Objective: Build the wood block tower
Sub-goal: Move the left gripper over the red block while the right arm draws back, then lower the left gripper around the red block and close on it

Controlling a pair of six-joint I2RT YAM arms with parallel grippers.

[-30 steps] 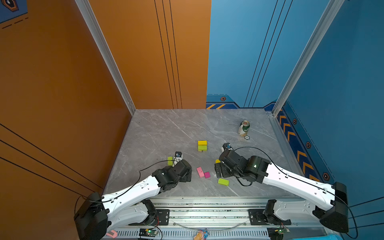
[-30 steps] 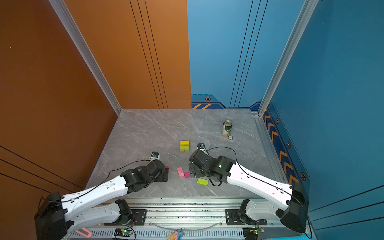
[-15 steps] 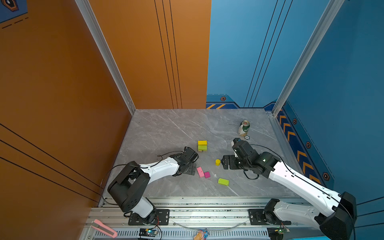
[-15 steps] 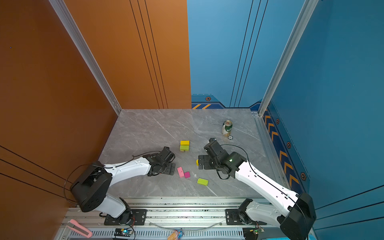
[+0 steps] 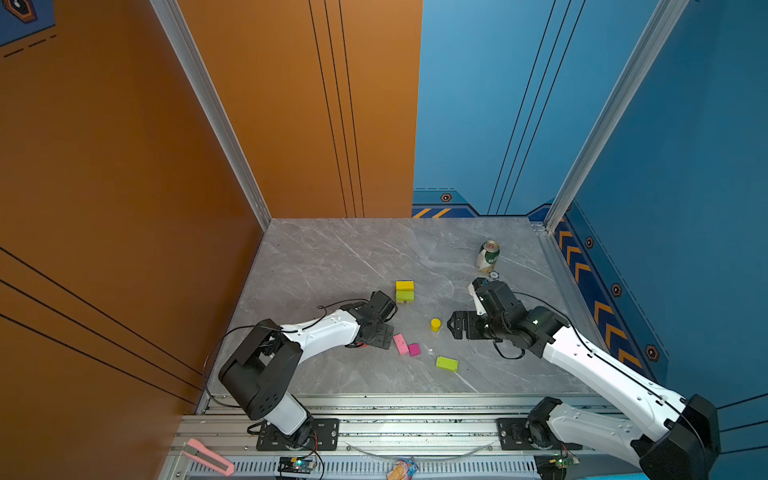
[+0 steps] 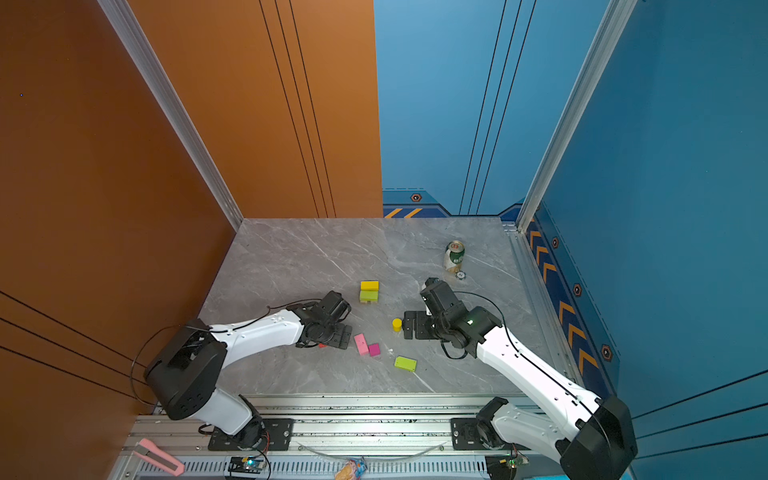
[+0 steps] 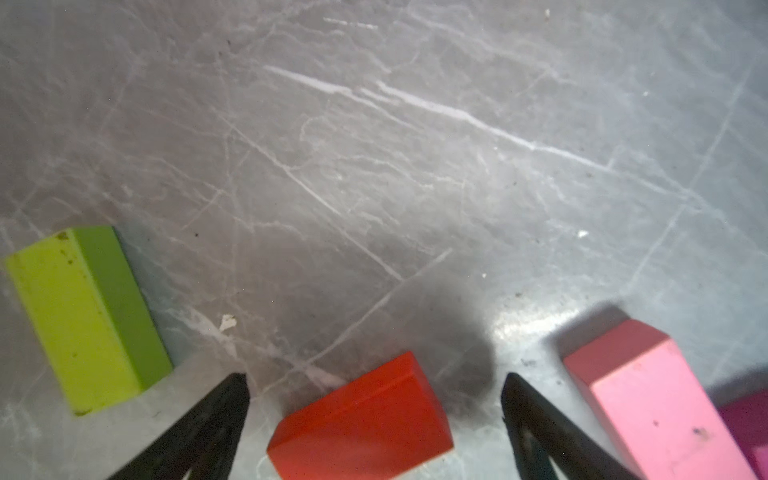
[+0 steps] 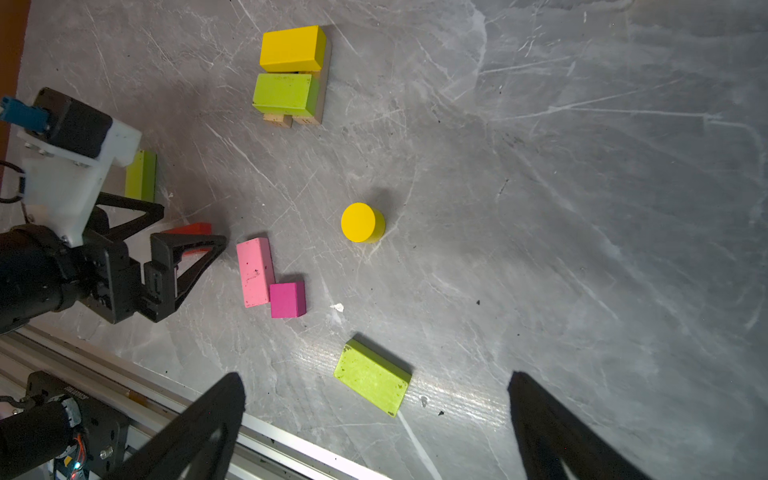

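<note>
The tower (image 5: 404,291) (image 6: 369,291) is a yellow block (image 8: 293,48) and a lime-green block (image 8: 286,94) side by side on tan bars (image 8: 277,121). My left gripper (image 5: 384,336) (image 6: 343,336) (image 7: 374,378) is open and low, and a red-orange block (image 7: 361,419) lies between its fingers with a gap on each side. Near it lie a lime-green block (image 7: 83,316), a pink block (image 5: 400,344) (image 7: 656,407) and a magenta cube (image 5: 414,349). My right gripper (image 5: 457,328) (image 6: 409,328) (image 8: 376,376) is open and empty beside the yellow cylinder (image 5: 435,324) (image 8: 362,222). A lime-green slab (image 5: 446,363) lies nearer the front.
A green-white can (image 5: 488,255) stands at the back right with a small round cap (image 5: 493,275) beside it. A pink utility knife (image 5: 208,455) lies on the front rail, off the table. Orange and blue walls close in the left, back and right.
Both arms have swung round. The left gripper has shifted right to straddle the red-orange block. The right gripper has drawn back to the right, uncovering the yellow cylinder.
</note>
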